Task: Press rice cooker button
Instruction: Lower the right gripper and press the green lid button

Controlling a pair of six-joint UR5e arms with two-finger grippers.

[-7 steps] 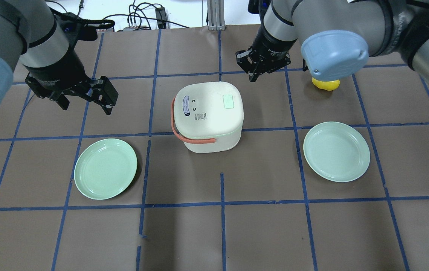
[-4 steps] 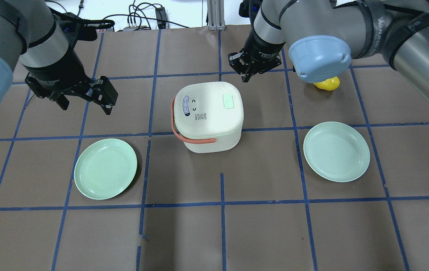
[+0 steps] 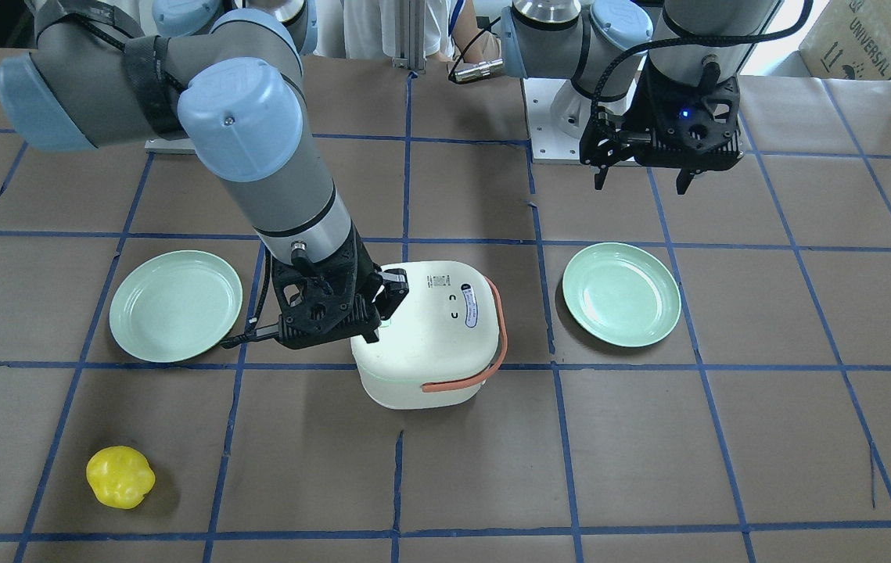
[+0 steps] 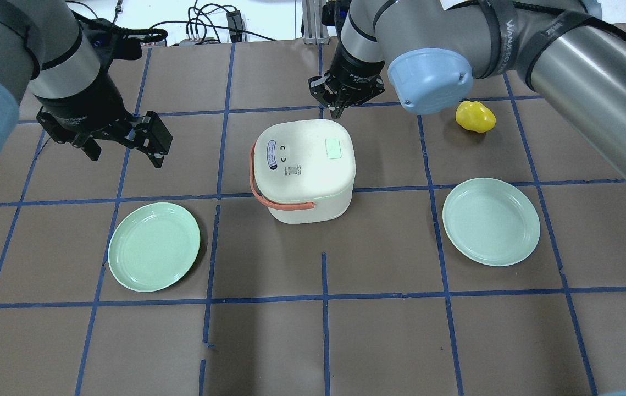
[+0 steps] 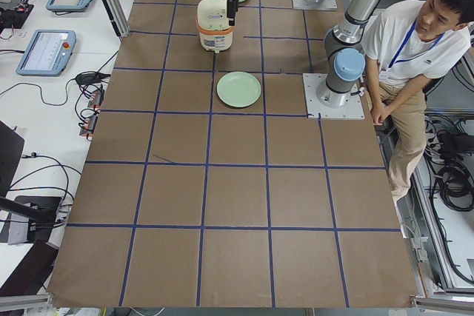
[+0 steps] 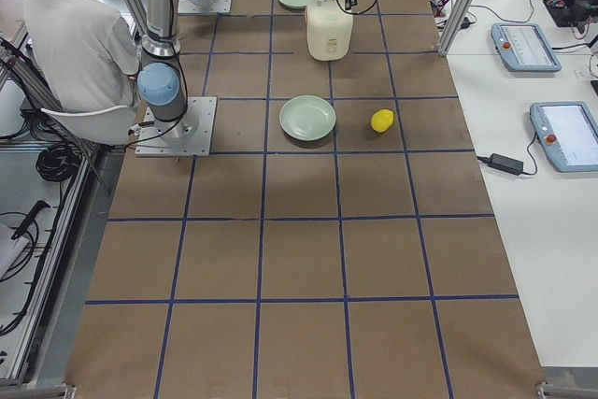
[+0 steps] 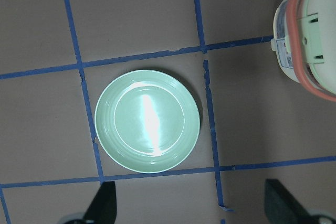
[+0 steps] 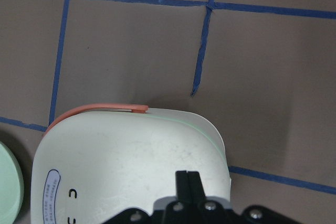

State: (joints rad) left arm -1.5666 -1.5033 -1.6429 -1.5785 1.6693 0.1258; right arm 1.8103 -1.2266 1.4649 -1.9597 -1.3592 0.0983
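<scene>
The white rice cooker (image 4: 302, 170) with an orange handle stands mid-table; it also shows in the front view (image 3: 429, 344). Its mint-green button (image 4: 333, 148) is on the lid's right side. My right gripper (image 4: 337, 111) is shut and empty, hanging over the cooker's far edge, just beyond the button. In the right wrist view its shut fingers (image 8: 187, 181) point down at the lid (image 8: 131, 166); the button is hidden there. In the front view the right gripper (image 3: 382, 305) covers the button. My left gripper (image 4: 126, 154) is open and empty, left of the cooker.
A green plate (image 4: 154, 246) lies front left of the cooker and shows under the left gripper (image 7: 147, 120). A second green plate (image 4: 491, 221) lies to the right. A yellow toy (image 4: 475, 116) sits far right. A person sits beside the robot base (image 5: 400, 49).
My right gripper has moved left along the far side, from beside the yellow toy to over the cooker's far edge. The left arm has not moved.
</scene>
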